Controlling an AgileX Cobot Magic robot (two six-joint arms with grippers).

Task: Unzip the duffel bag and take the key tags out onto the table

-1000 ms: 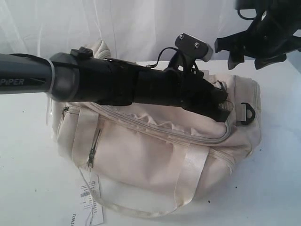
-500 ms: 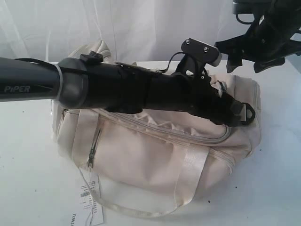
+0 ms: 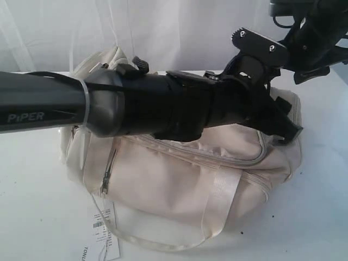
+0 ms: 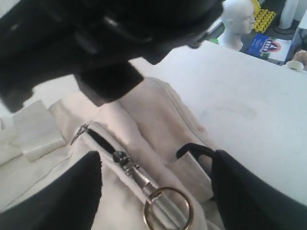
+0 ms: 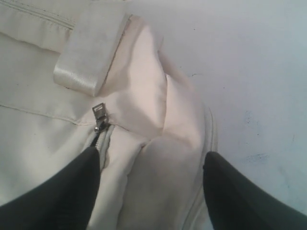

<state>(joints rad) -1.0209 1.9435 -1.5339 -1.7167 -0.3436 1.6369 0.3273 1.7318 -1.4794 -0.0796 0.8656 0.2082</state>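
- 2 black fingers [image 4: 72, 191] of the left gripper [image 4: 158, 191] spread wide apart, clamped on nothing.
- Between them, just past the tips: a metal zip pull [image 4: 168, 215] with a brass-coloured ring, lying on top of the large cream-beige fabric duffel bag [image 3: 163, 179].
- Right behind the slider, a short dark slit [image 4: 98, 139] of opened zip. In the exterior view, the rest of the main zip run closed along the bag's top.
- Close beside the pull, a black D-ring [image 4: 192, 149] on a fabric tab at the bag's end.
- Behind the gripper, 1 long black arm [image 3: 136, 103] reaching from the left across the whole bag to its right end.
- Right gripper [image 5: 151, 191] also parted and empty, held up above the bag's right end in the exterior view.
- Beneath it, a small silver zip slider [image 5: 98, 115] and a glossy cream webbing strap [image 5: 88, 52] on a rounded corner of the bag.
- Bag resting on the wide flat white table [image 3: 32, 217], with 1 webbing handle [image 3: 223, 196] draped down its front.
- A side zip pocket [image 3: 109, 168] toward the left end of the bag.
- A white barcode hangtag [image 3: 103, 225] on the tabletop at the front left.
- Past the table's far edge in the left wrist view, a white mannequin head [image 4: 238, 19].
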